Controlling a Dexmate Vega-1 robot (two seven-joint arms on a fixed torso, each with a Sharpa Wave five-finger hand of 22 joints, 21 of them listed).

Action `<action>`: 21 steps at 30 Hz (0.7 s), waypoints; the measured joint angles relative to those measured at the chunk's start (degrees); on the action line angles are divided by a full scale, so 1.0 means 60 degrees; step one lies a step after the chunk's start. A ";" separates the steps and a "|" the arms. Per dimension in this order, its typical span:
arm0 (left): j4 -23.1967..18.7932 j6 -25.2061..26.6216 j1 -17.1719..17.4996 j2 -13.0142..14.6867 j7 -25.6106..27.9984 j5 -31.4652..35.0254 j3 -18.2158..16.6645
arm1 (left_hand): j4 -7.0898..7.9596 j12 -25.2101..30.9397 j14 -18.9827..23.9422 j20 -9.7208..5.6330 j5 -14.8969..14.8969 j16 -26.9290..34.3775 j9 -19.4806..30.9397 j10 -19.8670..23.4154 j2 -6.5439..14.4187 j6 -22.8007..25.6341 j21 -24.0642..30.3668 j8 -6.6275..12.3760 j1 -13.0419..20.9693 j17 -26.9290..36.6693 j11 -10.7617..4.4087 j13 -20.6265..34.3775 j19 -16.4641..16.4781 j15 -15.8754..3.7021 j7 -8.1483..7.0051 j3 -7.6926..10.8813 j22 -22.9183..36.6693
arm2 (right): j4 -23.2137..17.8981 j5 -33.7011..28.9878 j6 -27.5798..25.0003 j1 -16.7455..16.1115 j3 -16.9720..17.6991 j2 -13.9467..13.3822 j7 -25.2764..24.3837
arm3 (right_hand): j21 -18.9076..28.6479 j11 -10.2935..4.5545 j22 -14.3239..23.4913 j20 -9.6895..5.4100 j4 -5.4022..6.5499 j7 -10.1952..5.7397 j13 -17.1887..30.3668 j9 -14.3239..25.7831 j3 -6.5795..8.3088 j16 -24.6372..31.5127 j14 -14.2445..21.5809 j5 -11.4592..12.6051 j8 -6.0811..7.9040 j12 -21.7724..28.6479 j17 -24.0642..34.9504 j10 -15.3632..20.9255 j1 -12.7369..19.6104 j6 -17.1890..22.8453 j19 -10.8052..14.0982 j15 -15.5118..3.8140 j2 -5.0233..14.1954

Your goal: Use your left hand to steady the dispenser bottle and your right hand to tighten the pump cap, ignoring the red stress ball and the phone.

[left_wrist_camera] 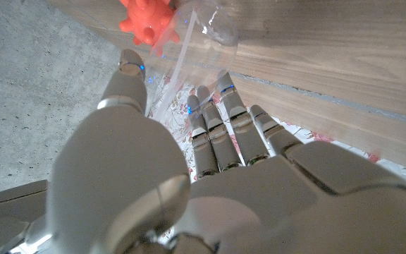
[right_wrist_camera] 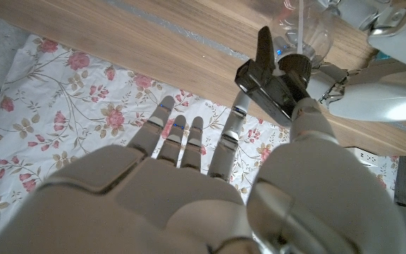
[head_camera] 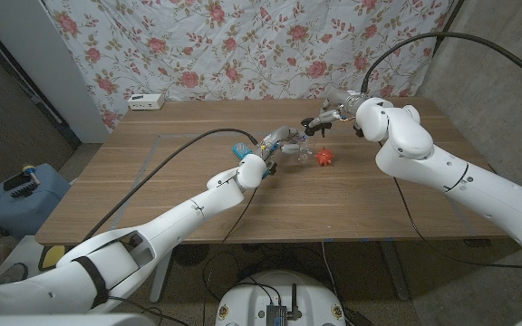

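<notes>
Dispenser bottle [left_wrist_camera: 204, 32] is clear plastic w/ a thin tube inside, sitting right at the left hand's [head_camera: 277, 145] fingertips; can't tell if they actually grip it. Right hand [head_camera: 326, 116] pinches the black pump cap [right_wrist_camera: 268, 88] above the bottle (other fingers spread). Red stress ball [head_camera: 324, 158] just beside

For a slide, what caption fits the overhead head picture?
Left hand steadies a clear dispenser bottle while the right hand grips its pump cap, red stress ball beside.
</notes>
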 measured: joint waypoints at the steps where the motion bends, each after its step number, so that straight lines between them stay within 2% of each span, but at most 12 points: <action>1: 0.0004 0.0000 -0.0003 -0.0002 -0.0002 -0.0002 0.0002 | 0.0000 0.0000 0.0000 0.0000 0.0000 0.0000 0.0000 0.0000 0.0000 0.0000 0.0000 0.0000 0.0000 0.0000 0.0000 -0.0001 0.0000 0.0000 0.0000 0.0000 0.0000 | 0.0011 -0.0052 -0.0033 0.0003 -0.0052 0.0037 -0.0007 | 0.0000 0.0035 0.0000 -0.0016 0.0000 0.0001 0.0000 0.0000 0.0000 0.0000 0.0036 0.0000 0.0048 0.0000 -0.0009 0.0030 0.0000 0.0101 0.0016 -0.0036 0.0001; 15: 0.0060 -0.0020 -0.0039 -0.0029 -0.0028 -0.0014 0.0024 | -0.0041 -0.0002 0.0001 0.0000 -0.0002 -0.0003 -0.0001 0.0000 0.0001 0.0001 0.0000 -0.0007 0.0001 -0.0005 0.0000 0.0000 0.0000 0.0000 0.0001 0.0043 0.0000 | 0.0076 -0.0463 -0.0171 -0.0039 -0.0142 0.0185 -0.0152 | 0.0036 -0.0069 0.0000 -0.0114 -0.0079 0.0096 -0.0033 0.0001 -0.0079 0.0074 0.0430 0.0038 0.0591 0.0070 0.0011 0.0577 -0.0077 0.1365 0.0361 -0.0153 0.0080; 16: 0.0061 -0.0027 -0.0040 -0.0029 -0.0030 -0.0014 0.0024 | -0.0041 -0.0007 0.0001 0.0000 -0.0002 -0.0006 -0.0001 0.0000 0.0001 0.0001 0.0000 -0.0008 0.0001 -0.0004 0.0000 0.0000 0.0000 0.0000 0.0001 0.0043 0.0000 | 0.0089 -0.0480 -0.0173 -0.0059 -0.0144 0.0214 -0.0161 | 0.0036 -0.0013 0.0000 -0.0102 -0.0079 0.0113 -0.0043 0.0001 -0.0079 0.0074 0.0496 0.0038 0.0618 0.0070 0.0011 0.0631 -0.0087 0.1451 0.0375 -0.0153 0.0090; 21: 0.0071 -0.0032 -0.0050 -0.0032 -0.0032 -0.0015 0.0030 | -0.0038 -0.0009 0.0001 0.0000 -0.0004 0.0011 -0.0001 0.0000 0.0001 0.0002 0.0000 -0.0014 0.0001 0.0000 0.0000 0.0002 0.0000 0.0001 0.0001 0.0045 0.0000 | 0.0102 -0.0568 -0.0175 -0.0073 -0.0144 0.0242 -0.0229 | 0.0036 -0.0036 0.0000 -0.0118 -0.0090 0.0153 -0.0045 -0.0044 -0.0089 0.0128 0.0584 0.0038 0.0773 0.0070 0.0011 0.0781 -0.0110 0.1826 0.0459 -0.0168 0.0114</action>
